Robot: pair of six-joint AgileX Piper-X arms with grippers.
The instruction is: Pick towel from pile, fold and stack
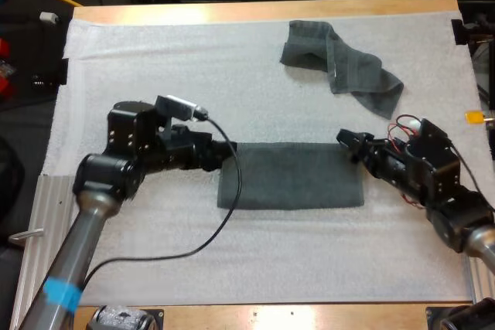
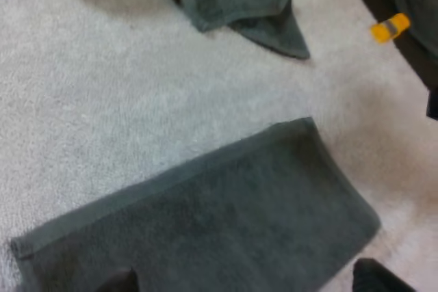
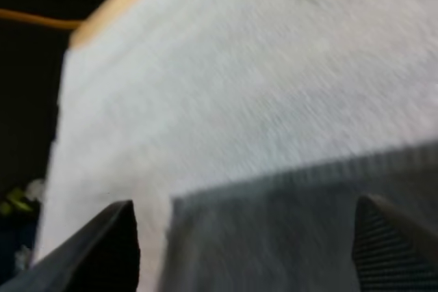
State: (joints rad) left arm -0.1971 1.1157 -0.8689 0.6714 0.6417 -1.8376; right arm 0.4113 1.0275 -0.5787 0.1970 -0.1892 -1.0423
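Spreading wide and gripping nothing: left gripper (image 1: 227,153), at one short end of the flat towel (image 1: 294,178). Right gripper (image 1: 347,141), fingers likewise apart, at the opposite end. Crumpled towel (image 1: 341,64) lies beyond the right gripper, well apart, on the white mat (image 1: 178,59).

Flat towel (image 1: 292,175) lies mid-mat and is hemmed in at both short ends. Left gripper (image 1: 227,157) is at its left edge and right gripper (image 1: 346,141) at its right edge, both with fingers spread apart. The two arms block any approach from the sides. The towel's far and near long sides are free. Crumpled towel (image 1: 340,63) sits far right, well apart from the flat one, with an open lane of bare mat (image 1: 155,75) between them (runs left to right). The far-left part of the mat is open, and so is the near strip in front of the flat towel.
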